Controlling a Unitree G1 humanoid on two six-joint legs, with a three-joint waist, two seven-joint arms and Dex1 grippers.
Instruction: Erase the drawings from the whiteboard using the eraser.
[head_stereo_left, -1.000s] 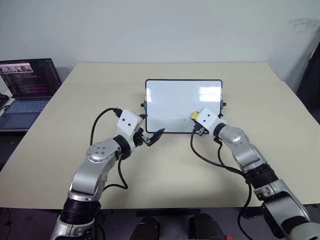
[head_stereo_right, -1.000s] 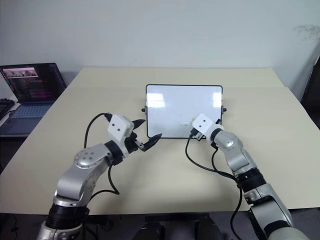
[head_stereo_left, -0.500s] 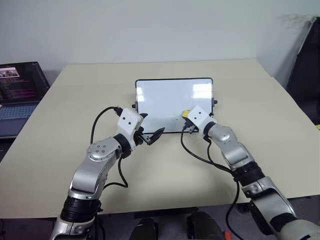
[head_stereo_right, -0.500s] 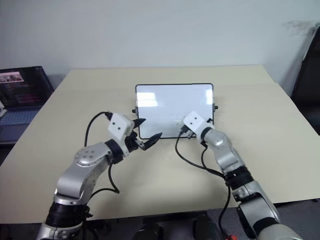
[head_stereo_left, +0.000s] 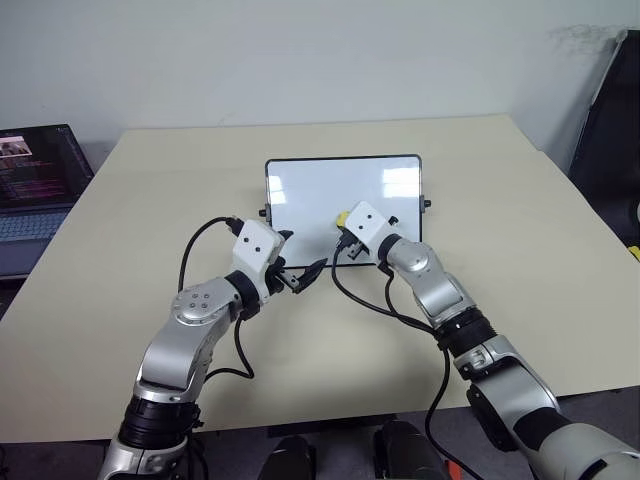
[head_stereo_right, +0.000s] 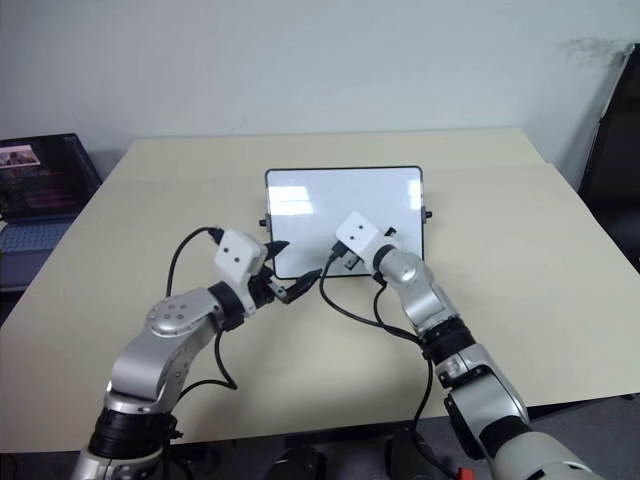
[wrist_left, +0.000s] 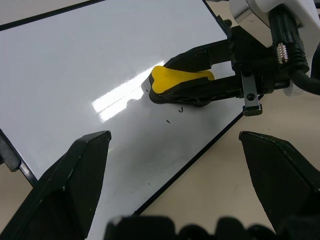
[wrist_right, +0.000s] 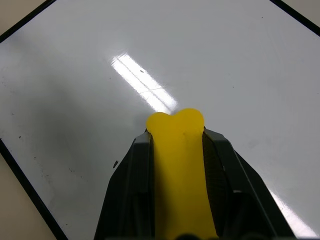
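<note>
- Right tool (wrist_left: 200, 85) clamped tight on the eraser (wrist_left: 172, 80), one black finger along each long side, yellow end poking out past the fingertips.
- Eraser pressed dark side down on the whiteboard (head_stereo_left: 310, 195), near its middle, well back from the front frame edge.
- Whiteboard flat on the desk (head_stereo_left: 520, 240), roughly centred, long side across, black knobs on both short sides.
- Of the drawings (wrist_left: 175, 114), just a few tiny dark specks beside the eraser; no readable numerals anywhere on the white surface.
- Left tool (head_stereo_left: 303, 275) spread wide and holding nothing, hovering just off the board's near left corner, pointing toward the right tool.
- Open laptop (head_stereo_left: 40, 185) at the far left, off the desk's edge, well apart from the board.
</note>
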